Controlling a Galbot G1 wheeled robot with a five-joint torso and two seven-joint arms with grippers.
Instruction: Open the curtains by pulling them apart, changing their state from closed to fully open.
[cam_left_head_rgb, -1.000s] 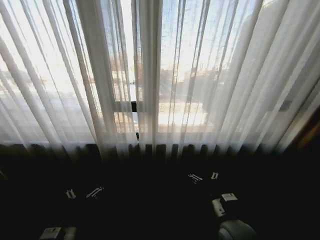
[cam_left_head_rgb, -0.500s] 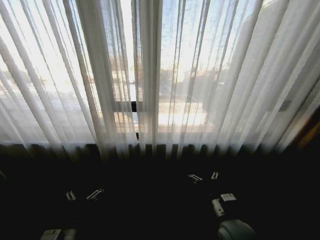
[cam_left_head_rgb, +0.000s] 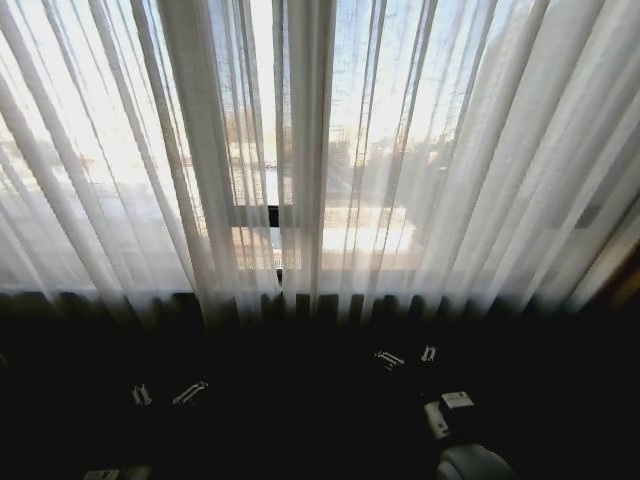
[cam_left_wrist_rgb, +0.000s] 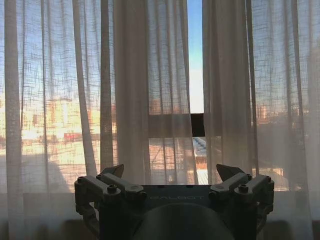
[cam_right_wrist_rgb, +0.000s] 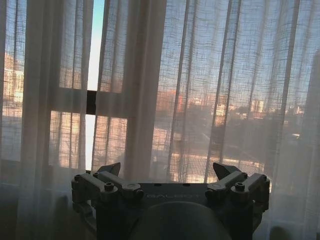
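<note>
From the head camera I see the curtains (cam_left_head_rgb: 330, 150) hanging across the whole window ahead of me, two sheer white panels falling in long vertical pleats, their lower edges ending at a dark band below. The weave is loose and translucent; daylight and a blurred outline of buildings come through it. The two panels nearly meet just left of centre, leaving a thin slit where a dark window frame bar (cam_left_head_rgb: 272, 215) shows bare. The pleats fan outward toward both sides of the view.

My left gripper (cam_left_head_rgb: 165, 392) sits low in the dark foreground on the left, short of the fabric. In the left wrist view the left gripper (cam_left_wrist_rgb: 170, 172) has its fingers spread wide, nothing between them, and it faces the slit, where a strip of blue sky shows between the panels.

My right gripper (cam_left_head_rgb: 407, 355) is low on the right, also clear of the cloth. In the right wrist view the right gripper (cam_right_wrist_rgb: 167, 170) is likewise spread wide and empty, pointed at the pleats of the right-hand panel, with the slit off to one side.
</note>
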